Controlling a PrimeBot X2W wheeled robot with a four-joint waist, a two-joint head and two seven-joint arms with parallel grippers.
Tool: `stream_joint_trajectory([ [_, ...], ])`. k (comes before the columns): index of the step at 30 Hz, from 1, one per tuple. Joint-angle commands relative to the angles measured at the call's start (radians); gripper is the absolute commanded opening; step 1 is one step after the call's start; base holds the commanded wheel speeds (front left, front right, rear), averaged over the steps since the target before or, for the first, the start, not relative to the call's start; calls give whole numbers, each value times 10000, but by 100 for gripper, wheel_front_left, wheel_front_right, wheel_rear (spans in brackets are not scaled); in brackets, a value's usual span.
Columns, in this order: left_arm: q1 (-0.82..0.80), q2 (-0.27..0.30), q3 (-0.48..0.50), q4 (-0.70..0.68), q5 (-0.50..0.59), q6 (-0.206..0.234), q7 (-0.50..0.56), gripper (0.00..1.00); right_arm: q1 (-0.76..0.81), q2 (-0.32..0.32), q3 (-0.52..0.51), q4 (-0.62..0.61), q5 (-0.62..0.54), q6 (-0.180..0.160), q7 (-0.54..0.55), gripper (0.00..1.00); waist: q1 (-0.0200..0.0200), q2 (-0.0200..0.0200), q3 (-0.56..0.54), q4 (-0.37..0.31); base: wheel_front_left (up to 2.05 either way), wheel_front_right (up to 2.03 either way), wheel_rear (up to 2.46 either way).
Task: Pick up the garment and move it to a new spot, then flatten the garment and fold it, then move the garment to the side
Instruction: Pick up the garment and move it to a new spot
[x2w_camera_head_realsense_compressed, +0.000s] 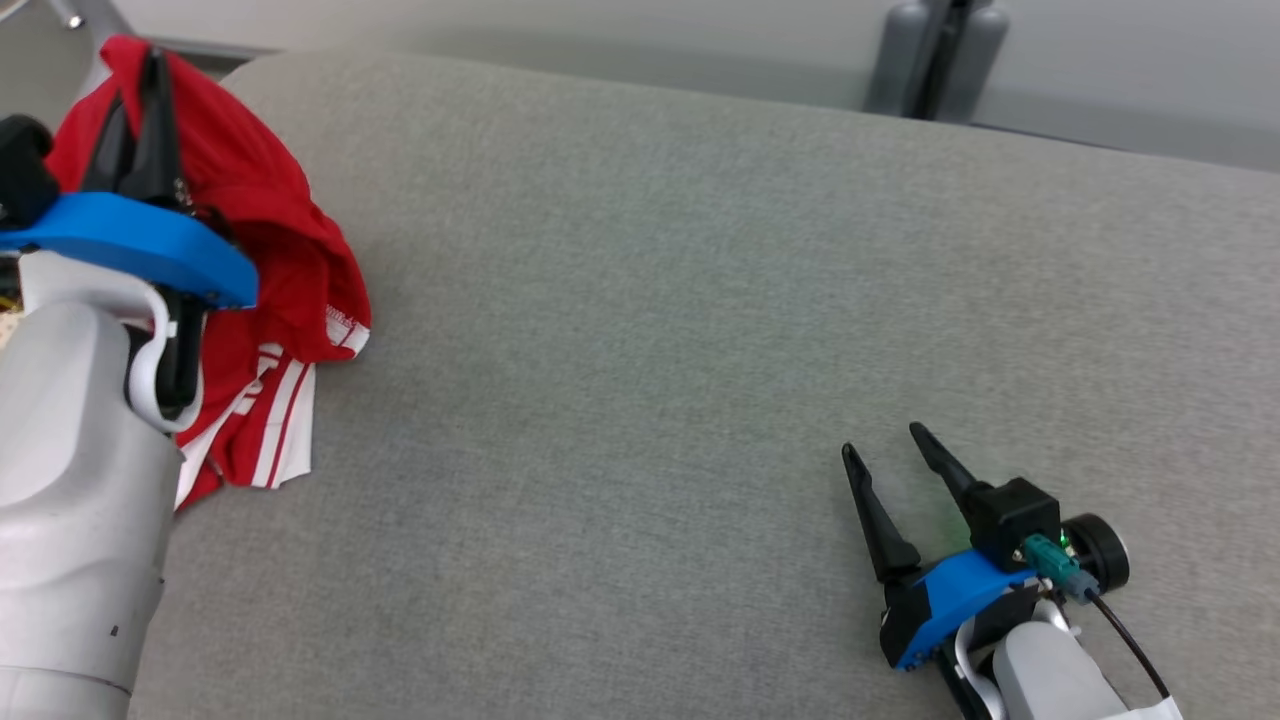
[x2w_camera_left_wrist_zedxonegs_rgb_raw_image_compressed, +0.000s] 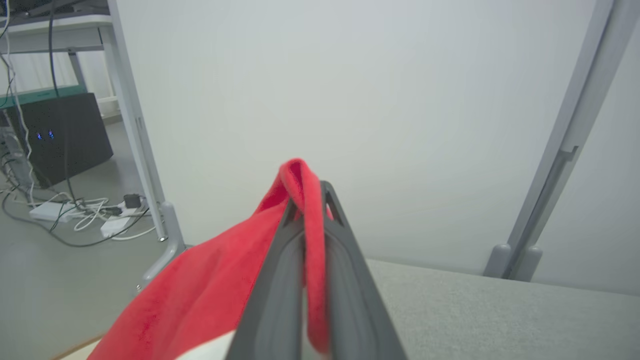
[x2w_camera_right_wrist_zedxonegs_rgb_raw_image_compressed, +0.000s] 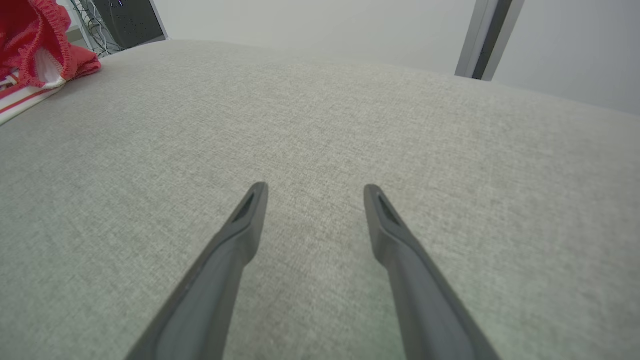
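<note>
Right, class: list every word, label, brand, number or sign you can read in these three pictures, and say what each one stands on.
No text can be read anywhere.
The red garment shows white stripes but no lettering.
The black box on the floor shows blue lights but no legible label.
The grey padded surface is plain.

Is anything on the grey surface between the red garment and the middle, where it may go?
Nothing visible stands in the way. The left hand is shut on a fold of the red garment at the far left of the grey surface. The open right hand sits at the near right.
</note>
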Motion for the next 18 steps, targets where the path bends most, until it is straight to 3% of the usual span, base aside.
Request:
stream_joint_trajectory([
  [1,-141,49,-296,-397,-197,-24,-83,0,226,-56,37,-20,127,-3,-4,100,-2,-1,-404,-391,0,0,0],
  [8,129,-280,-1560,-2159,-918,-25,-168,0,669,-51,139,-118,495,-3,-4,100,-2,-1,-1044,-1605,0,0,0],
  [18,837,-1991,-2739,-3202,-1241,-18,-235,0,1048,-44,75,-315,635,-1,-4,100,-2,-1,-1296,-3339,0,0,0],
])
